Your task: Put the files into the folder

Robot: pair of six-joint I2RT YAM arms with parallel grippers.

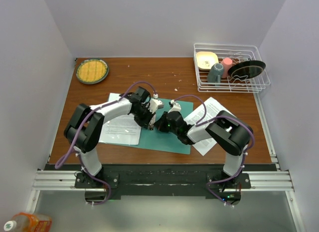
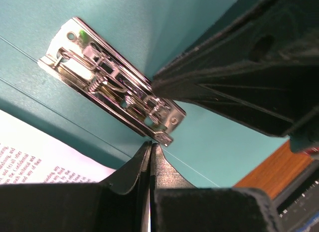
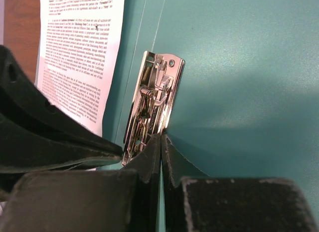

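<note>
Two sets of fingers at one spot: what is shown, and where are the task's things? [Student]

Top view: the folder (image 1: 170, 140) lies open and flat on the tabletop (image 1: 149, 77), and both arms meet above it. Only the right file is outside it. The left sheet (image 1: 118, 131) lies on the folder's left part, and the right sheet (image 1: 212, 111) lies at its right edge, partly under the right arm. Wrist views: the left fingers (image 2: 137, 167) are clenched, tips together, just beside one end of the spring clip (image 2: 112, 90). The right fingers (image 3: 148, 161) are likewise clenched against an end of the clip. Whether either pair nips a metal part cannot be told. [Tutor]

What could go wrong from here? [Student]

Judged from the crowding, the two sets of fingers may knock each other, since they are almost touching. The clip looks sprung, so a tip slipping off its lever would probably let it snap back. A sideways push could also drag the light folder across the right sheet. [Tutor]

And the surroundings? [Student]

A dish rack (image 1: 229, 87) with cups and plates stands far right, and a round dish (image 1: 92, 71) stands far left. Both are well apart from the work and block nothing. The obstacles are nearer: the right arm covers part of its sheet, and the clip sits where the sheets must go. [Tutor]
</note>
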